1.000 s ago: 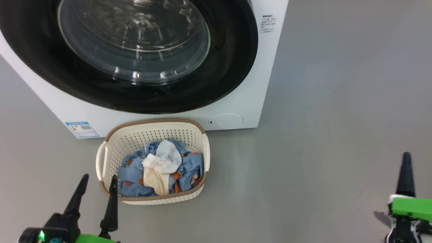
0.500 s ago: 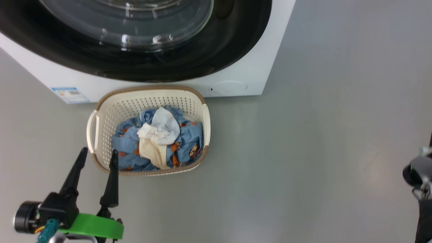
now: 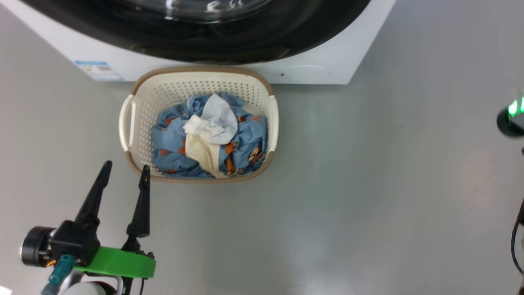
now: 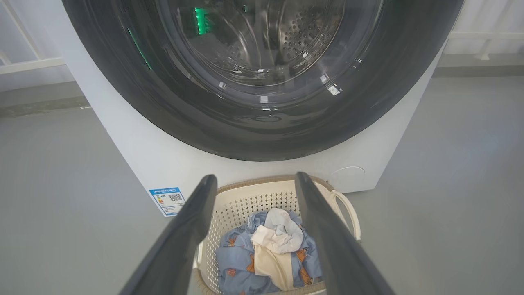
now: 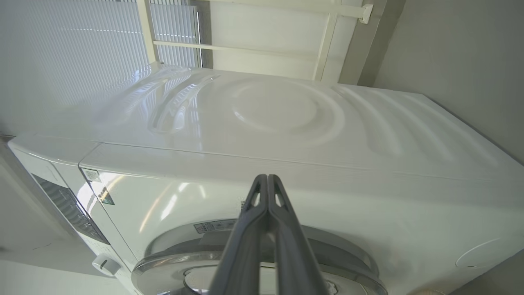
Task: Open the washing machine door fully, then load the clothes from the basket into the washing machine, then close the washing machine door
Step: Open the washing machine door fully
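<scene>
The washing machine [image 3: 327, 65] stands at the top of the head view, its door [image 4: 262, 135] shut, glossy black rim around the clear glass bowl [image 4: 262, 41]. On the floor just before it sits the cream basket [image 3: 135, 96] holding the clothes [image 3: 245, 131]: blue printed fabric with a white piece [image 3: 213, 119] and a cream piece [image 3: 200, 151] on top. My left gripper [image 3: 126, 168] is open, fingertips just short of the basket's near left corner, nothing between them. In the right wrist view my right gripper [image 5: 267, 178] is shut and empty, pointing at the machine's white body [image 5: 286, 123].
Grey floor [image 3: 368, 184] spreads to the right of the basket and machine. A blue energy label [image 4: 168, 200] and a round cap [image 4: 348, 177] sit low on the machine's front. Part of my right arm with a green light [image 3: 511, 116] is at the head view's right edge.
The head camera has tipped down, so machine and basket slid up the picture. My right gripper has risen out of the lower right corner. The left gripper stays open by the basket.
</scene>
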Available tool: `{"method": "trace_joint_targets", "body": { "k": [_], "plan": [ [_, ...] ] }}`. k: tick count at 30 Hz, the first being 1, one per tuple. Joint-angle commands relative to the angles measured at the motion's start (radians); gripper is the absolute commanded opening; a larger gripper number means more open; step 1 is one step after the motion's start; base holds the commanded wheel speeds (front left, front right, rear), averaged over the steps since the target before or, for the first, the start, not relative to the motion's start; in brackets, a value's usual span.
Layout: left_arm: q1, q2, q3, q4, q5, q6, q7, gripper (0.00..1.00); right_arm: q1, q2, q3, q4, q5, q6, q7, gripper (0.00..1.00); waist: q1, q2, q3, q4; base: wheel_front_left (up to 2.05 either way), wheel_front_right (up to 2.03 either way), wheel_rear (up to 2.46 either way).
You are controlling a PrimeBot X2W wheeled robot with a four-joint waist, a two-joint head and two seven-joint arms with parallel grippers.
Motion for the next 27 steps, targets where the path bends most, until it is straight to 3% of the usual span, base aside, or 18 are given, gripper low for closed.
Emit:
{"method": "trace_joint_targets", "body": {
  "k": [1, 27],
  "plan": [
    [-0.022, 0.02, 0.026, -0.031, -0.002, -0.001, -0.006, 1.0, -0.036, -0.01, 0.039, -0.028, -0.027, 0.002, 0.027, 0.0, 0.0, 0.0, 0.027, 0.028, 0.0, 0.0, 0.0],
    [-0.005, 0.006, 0.004, -0.027, -0.011, -0.001, -0.006, 1.0, -0.247, -0.032, 0.212, -0.027, -0.116, 0.002, 0.109, 0.0, 0.0, 0.0, 0.081, 0.111, 0.0, 0.0, 0.0]
  ]
}}
